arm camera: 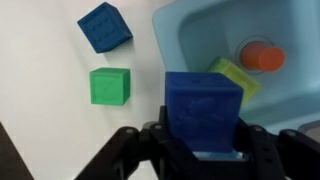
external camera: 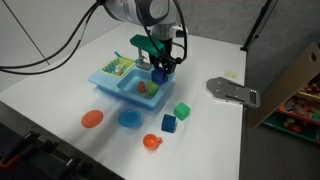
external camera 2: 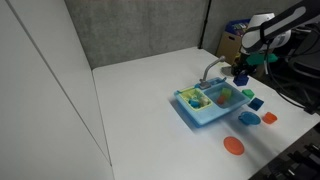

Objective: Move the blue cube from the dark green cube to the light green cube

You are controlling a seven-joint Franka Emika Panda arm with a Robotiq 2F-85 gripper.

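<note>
My gripper [arm camera: 203,150] is shut on the dark navy blue cube [arm camera: 203,108] and holds it above the rim of the toy sink; it also shows in both exterior views [external camera: 160,70] [external camera 2: 240,76]. The dark green cube [arm camera: 109,86] sits by another blue cube on the white table, and it shows in both exterior views [external camera: 181,111] [external camera 2: 247,94]. The light green cube [arm camera: 236,76] lies inside the sink basin, just behind the held cube and partly hidden by it.
The light blue toy sink [external camera: 108,83] [external camera 2: 192,114] [arm camera: 190,40] holds an orange piece [arm camera: 262,57]. A lighter blue cube [arm camera: 105,27] [external camera: 169,124] lies near the dark green one. An orange disc [external camera: 92,119], a blue disc [external camera: 129,119] and an orange cup [external camera: 151,142] lie at the front. A grey tool [external camera: 232,92] lies aside.
</note>
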